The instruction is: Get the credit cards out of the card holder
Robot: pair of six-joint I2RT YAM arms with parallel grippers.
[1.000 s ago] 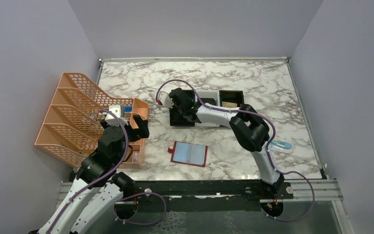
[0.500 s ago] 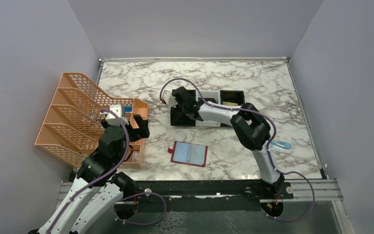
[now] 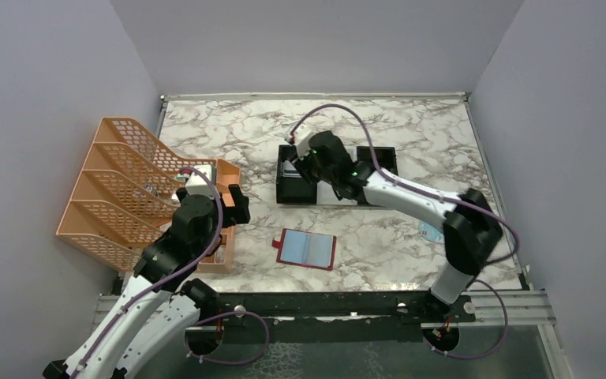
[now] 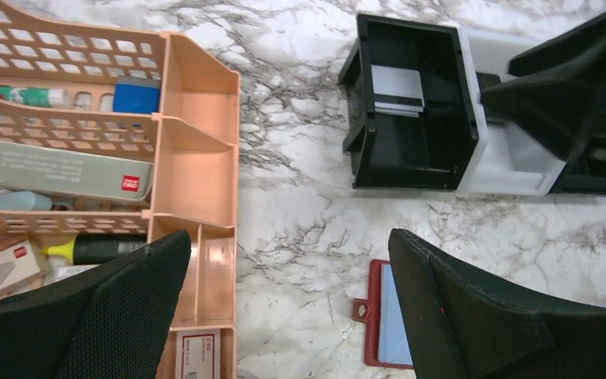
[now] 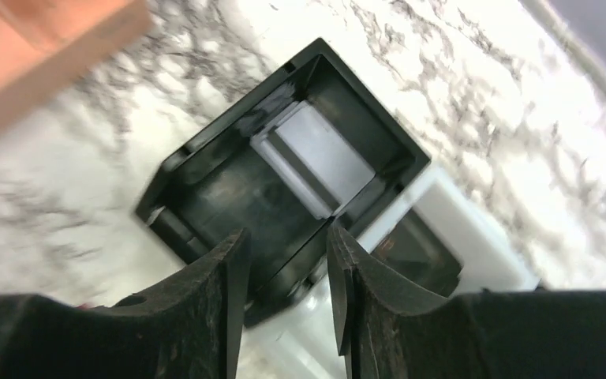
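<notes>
My left arm is white along its long lower links and black at the chunky round joints. My right arm is built the same, with white tubes between black elbow and shoulder housings. A thin purple cable loops loosely along each arm. A small white camera block sits on my left wrist. My left hand has two broad matte-black fingers, one faced with a fine woven mesh. My right hand also has black fingers, with faint layered ridges on their surfaces. A tiny green light glows near my right wrist.
</notes>
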